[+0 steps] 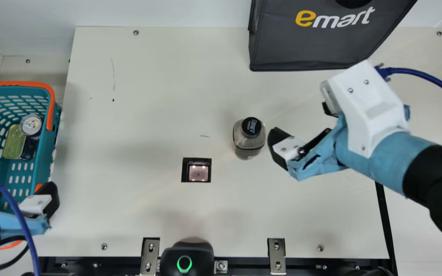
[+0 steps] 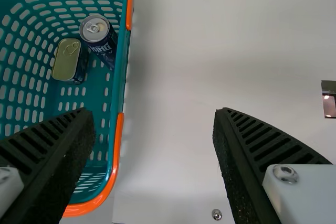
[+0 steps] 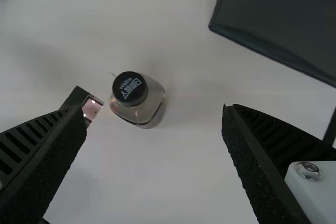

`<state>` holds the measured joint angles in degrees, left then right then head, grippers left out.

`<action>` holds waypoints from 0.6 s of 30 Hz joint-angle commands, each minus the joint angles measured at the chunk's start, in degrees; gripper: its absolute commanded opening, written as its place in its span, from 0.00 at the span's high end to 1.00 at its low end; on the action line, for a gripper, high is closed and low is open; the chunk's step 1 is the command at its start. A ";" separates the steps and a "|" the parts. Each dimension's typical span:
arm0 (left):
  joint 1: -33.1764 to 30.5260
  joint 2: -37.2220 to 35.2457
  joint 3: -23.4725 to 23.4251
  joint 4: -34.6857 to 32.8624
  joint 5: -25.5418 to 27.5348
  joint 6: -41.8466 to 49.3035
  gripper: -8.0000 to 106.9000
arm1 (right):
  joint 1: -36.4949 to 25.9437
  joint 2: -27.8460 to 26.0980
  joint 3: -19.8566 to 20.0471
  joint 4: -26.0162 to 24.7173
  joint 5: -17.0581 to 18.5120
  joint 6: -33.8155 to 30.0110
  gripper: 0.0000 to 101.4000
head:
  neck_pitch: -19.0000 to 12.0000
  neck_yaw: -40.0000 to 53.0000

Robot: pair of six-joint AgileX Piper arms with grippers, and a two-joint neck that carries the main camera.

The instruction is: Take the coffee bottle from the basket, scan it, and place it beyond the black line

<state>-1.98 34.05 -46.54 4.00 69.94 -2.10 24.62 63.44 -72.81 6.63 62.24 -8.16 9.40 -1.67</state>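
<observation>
The left hand (image 1: 19, 193) hangs open at the main view's left – the right hand (image 1: 301, 122) slants inward, likewise spread.

Cream worktop (image 1: 148, 115) lies open in a broad stretch between the teal perforated basket with orange handles (image 1: 43, 161) and the clear, square-sided coffee bottle with a black cap (image 1: 248, 142); a lit, black-framed scanner window (image 1: 198, 173) is set into it near the bottle; open surface also runs from the bottle back to the dark grey fabric bag (image 1: 305, 46), which blocks the way beyond; the bottle stands well below the right claw (image 1: 302, 124), whose blue-and-black arm (image 1: 374, 142) hangs over the side toward the black line (image 1: 383, 214); the basket's wall stands between the left claw's (image 1: 21, 193) spread fingers.
</observation>
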 commanded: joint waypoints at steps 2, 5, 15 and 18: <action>0.00 0.00 0.00 0.00 0.00 0.00 0.15 | 1.11 1.08 -0.03 0.60 -0.52 -0.51 0.10 | -1.48 0.09; 0.00 0.00 0.00 0.00 0.00 0.00 0.15 | 2.33 2.00 0.18 0.77 -1.15 -0.70 0.10 | -1.48 0.09; 0.00 0.00 0.00 0.00 0.00 0.00 0.15 | 5.30 3.71 2.27 0.58 -3.57 -0.21 0.10 | -1.48 0.09; 0.00 0.00 0.00 0.00 0.00 0.00 0.15 | 6.08 4.03 3.09 0.38 -4.32 0.12 0.10 | -1.48 0.09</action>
<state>-1.98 34.05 -46.54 4.00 69.94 -2.10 30.52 67.47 -69.93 7.18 58.06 -8.15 9.40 -1.67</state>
